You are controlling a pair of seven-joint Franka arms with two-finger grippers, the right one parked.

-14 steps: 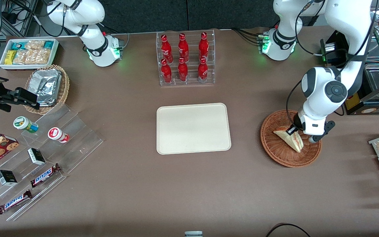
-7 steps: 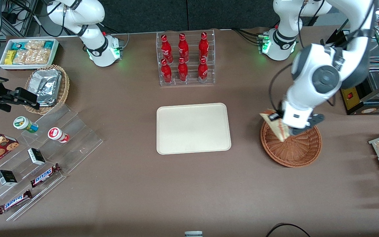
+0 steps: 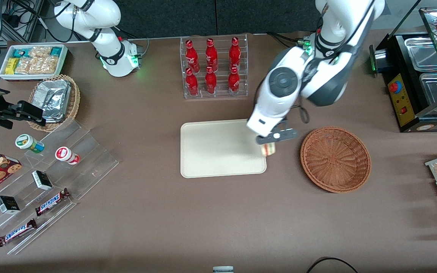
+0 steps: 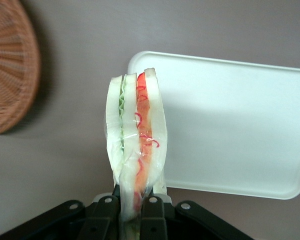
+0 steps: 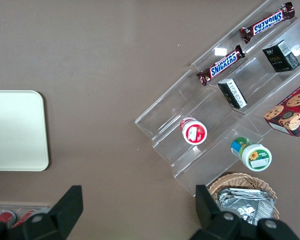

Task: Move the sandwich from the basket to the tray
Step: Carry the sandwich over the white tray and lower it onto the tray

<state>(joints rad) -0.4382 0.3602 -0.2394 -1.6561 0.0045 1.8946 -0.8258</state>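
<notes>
The gripper (image 3: 268,146), jaws clamped on the sandwich (image 4: 135,150), carries it above the tray's (image 3: 218,151) edge nearest the emptied basket (image 3: 335,159); lowering and release onto the tray remain.

**Even Overhead Light, Soft Shadows**

Bright, diffuse light fell from above across the front view, and shadows stayed faint. The gripper (image 3: 268,144) hung blurred over the edge of the tray (image 3: 218,163) nearest the basket (image 3: 335,159). In the left wrist view, the wrap on the clamped sandwich (image 4: 135,150) glinted and the tray glared pale.
</notes>
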